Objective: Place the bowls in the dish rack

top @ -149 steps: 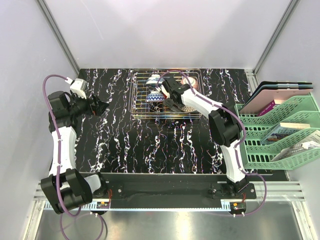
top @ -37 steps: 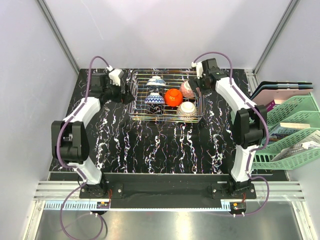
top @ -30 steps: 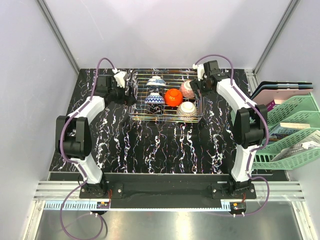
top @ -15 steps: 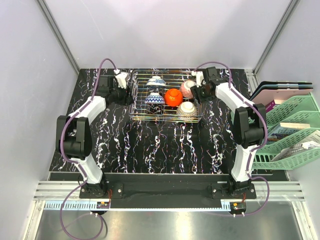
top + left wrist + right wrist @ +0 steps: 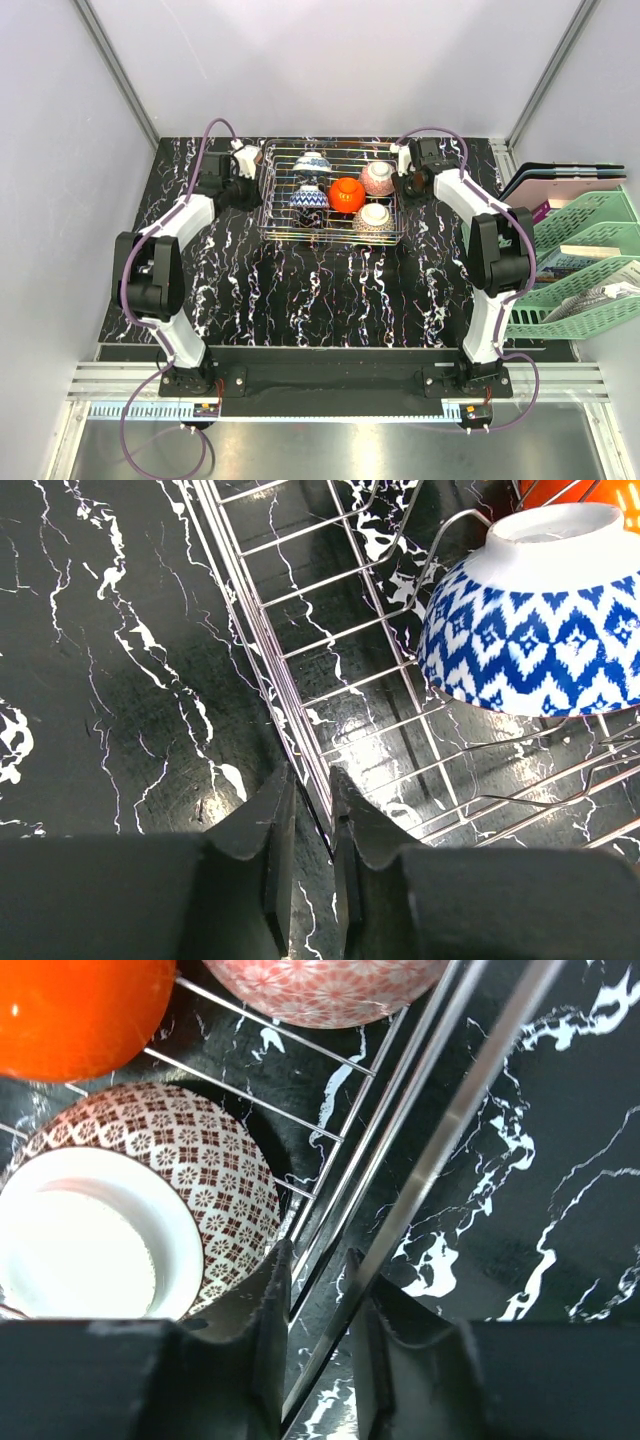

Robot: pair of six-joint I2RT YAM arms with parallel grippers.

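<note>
Upper left of top view: left gripper (image 5: 308,815) pinching left side wire of shallow silvery wire dish rack (image 5: 330,237), fingers nearly together, one each side of rim. Rack at top centre on black white-veined marble table (image 5: 300,300). Inside rack, left to right: blue-and-white patterned bowl (image 5: 309,197), upside down; similar blue-and-white bowl (image 5: 312,163) behind it; glossy orange bowl (image 5: 347,192); pink patterned bowl (image 5: 378,177) at back; brown lattice-patterned bowl (image 5: 375,217) in front. Upper right: right gripper (image 5: 315,1300) clamped on right side wire, just beside brown bowl. Far right: green plastic stacked trays (image 5: 570,260).
</note>
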